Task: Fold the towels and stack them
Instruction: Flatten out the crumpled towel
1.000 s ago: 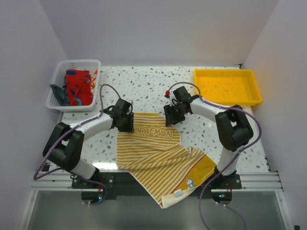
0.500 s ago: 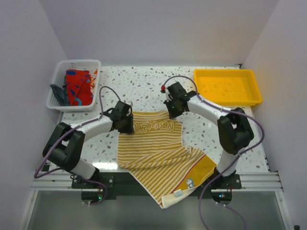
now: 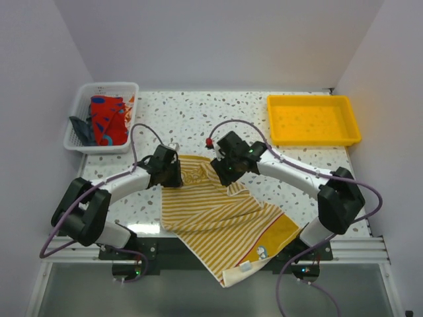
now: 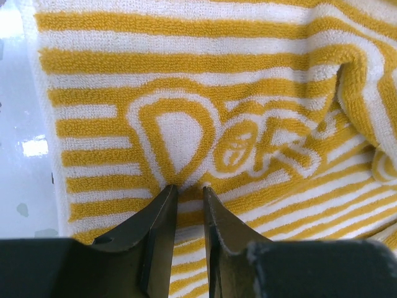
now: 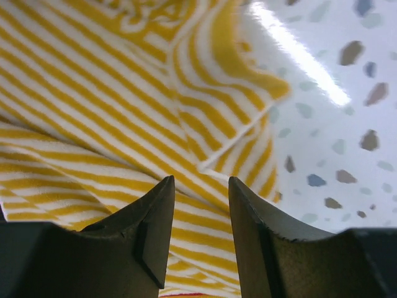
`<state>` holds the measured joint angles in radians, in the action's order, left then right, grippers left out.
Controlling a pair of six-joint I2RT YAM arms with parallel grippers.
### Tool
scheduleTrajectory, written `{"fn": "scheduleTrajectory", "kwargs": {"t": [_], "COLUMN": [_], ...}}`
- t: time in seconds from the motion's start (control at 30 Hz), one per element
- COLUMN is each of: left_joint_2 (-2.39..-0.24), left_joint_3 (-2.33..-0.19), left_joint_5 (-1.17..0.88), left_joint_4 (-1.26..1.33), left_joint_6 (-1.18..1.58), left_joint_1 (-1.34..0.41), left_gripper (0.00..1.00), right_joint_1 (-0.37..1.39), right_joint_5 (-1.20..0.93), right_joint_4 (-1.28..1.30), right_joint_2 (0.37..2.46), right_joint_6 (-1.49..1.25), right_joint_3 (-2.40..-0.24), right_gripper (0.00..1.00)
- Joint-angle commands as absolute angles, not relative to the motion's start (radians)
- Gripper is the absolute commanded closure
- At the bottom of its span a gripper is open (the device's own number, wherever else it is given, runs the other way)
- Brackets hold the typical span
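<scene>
Towel (image 3: 210,212) hangs over bench (image 3: 198,119) near edge. Left fingers (image 4: 169,202) narrow on its left part, grip unclear. Right fingers (image 5: 162,198) apart, empty.

The striped towel (image 4: 186,62) bears the letters "DOR", the rest crumpled.
</scene>
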<state>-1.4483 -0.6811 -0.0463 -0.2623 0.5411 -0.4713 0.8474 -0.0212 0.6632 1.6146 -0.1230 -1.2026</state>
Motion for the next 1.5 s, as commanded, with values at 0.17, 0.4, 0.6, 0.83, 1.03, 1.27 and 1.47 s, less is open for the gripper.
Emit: {"fn": "scheduleTrajectory", "kwargs": {"t": [0.17, 0.4, 0.6, 0.83, 1.03, 1.27, 1.47], "left_joint_2": [-1.408, -1.407, -1.41, -1.408, -1.41, -1.416, -1.405], "left_joint_3": [-0.575, -0.581, -0.588, -0.587, -0.584, -0.584, -0.584], "left_joint_5": [-0.018, -0.028, -0.029, -0.031, -0.028, -0.028, -0.02], "left_joint_4": [-0.325, -0.314, -0.316, -0.318, -0.318, -0.318, -0.325], "left_joint_6": [0.569, 0.568, 0.56, 0.56, 0.557, 0.555, 0.555], "left_joint_1": [-0.468, -0.468, -0.468, -0.468, -0.468, -0.468, -0.468], "left_gripper": [0.71, 0.71, 0.71, 0.71, 0.71, 0.71, 0.71], "right_joint_1": [0.603, 0.589, 0.568, 0.523, 0.523, 0.523, 0.523], "right_joint_5": [-0.098, -0.231, -0.31, -0.431, -0.555, -0.609, -0.462], "right_joint_4": [0.577, 0.371, 0.223, 0.146, 0.163, 0.178, 0.23], "right_joint_2": [1.583, 1.715, 1.807, 1.87, 1.911, 1.914, 1.853], "right_joint_6": [-0.169, -0.256, -0.187, -0.147, -0.14, -0.129, -0.106], "right_joint_3": [-1.224, -1.163, -1.115, -1.094, -1.086, -1.055, -1.084], "right_gripper": [0.54, 0.52, 0.49, 0.39, 0.46, 0.66, 0.94]}}
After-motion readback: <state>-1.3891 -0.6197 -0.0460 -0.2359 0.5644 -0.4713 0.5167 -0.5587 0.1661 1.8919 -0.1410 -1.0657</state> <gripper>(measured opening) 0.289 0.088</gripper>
